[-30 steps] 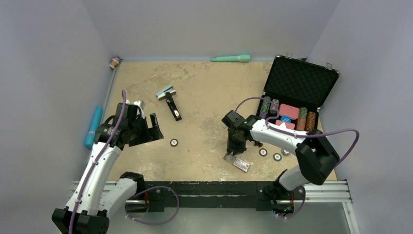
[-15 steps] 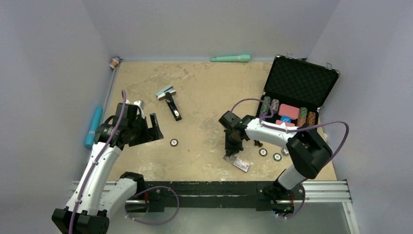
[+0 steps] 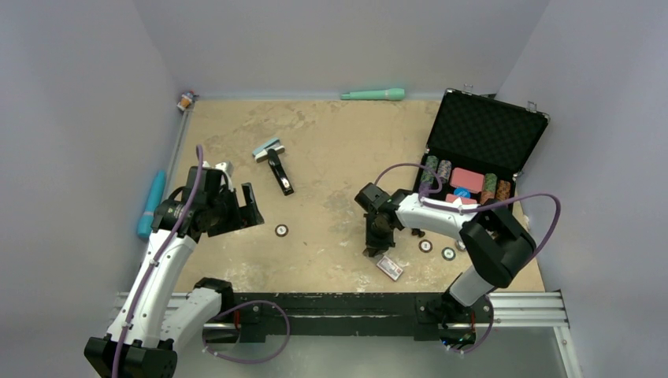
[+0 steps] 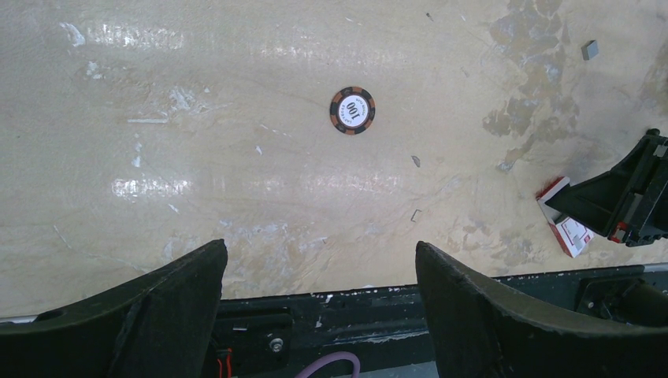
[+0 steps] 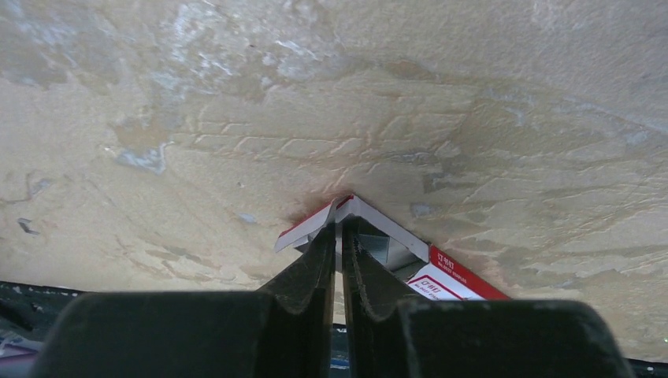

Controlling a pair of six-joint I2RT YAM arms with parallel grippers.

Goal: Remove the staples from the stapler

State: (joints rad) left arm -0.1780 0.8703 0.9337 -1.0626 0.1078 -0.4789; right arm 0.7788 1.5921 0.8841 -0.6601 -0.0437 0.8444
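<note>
Jaws of the right gripper (image 5: 340, 227) are closed to a thin slit at the raised flap corner of the red-and-white box (image 5: 457, 277), probably to work it open, though we cannot tell whether they pinch it. The left gripper (image 4: 319, 252) hangs spread wide, holding nothing. Only its wrist view picks out loose staples (image 4: 415, 214) on the table, while only the overhead shows the stapler (image 3: 280, 175), well apart from both arms.

Robot lab: grey enclosure walls (image 3: 79, 94), mounting rail (image 3: 529, 313).
</note>
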